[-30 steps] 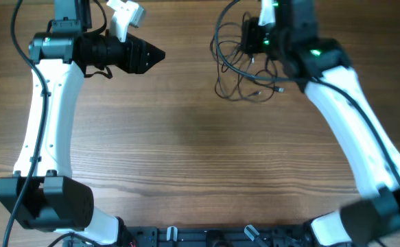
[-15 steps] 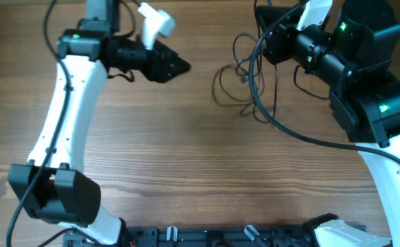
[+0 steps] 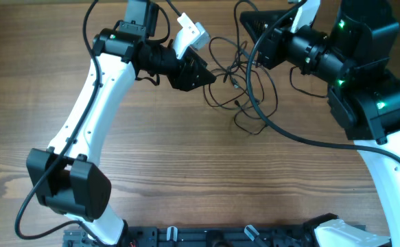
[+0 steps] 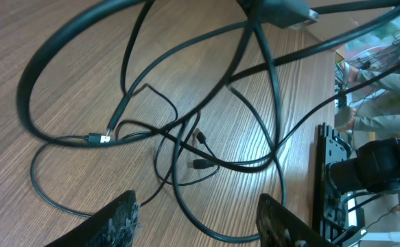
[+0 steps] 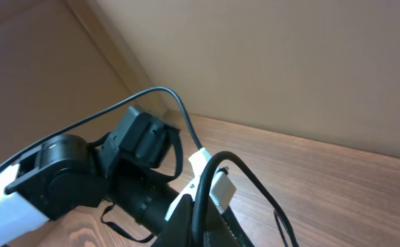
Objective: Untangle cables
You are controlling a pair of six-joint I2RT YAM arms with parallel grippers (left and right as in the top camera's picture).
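The left gripper [image 4: 200, 223] has its 2 fingers [image 4: 121, 219] about half open, with nothing between them and touching nothing. It hovers at the left edge of the cables [image 4: 186, 147].

The cables are thin black wires hanging in loose, overlapping loops, largely above the wooden table [image 4: 21, 41], crossing each other in a knot near the middle. 3 small plug ends show there. How many separate wires make up the tangle cannot be told.

From the loops several strands rise toward the far side of the table, where the right gripper [image 3: 249, 26] is raised. Its 2 fingers are pressed together, and the strands converge at their tips, so most of the tangle hangs from it.
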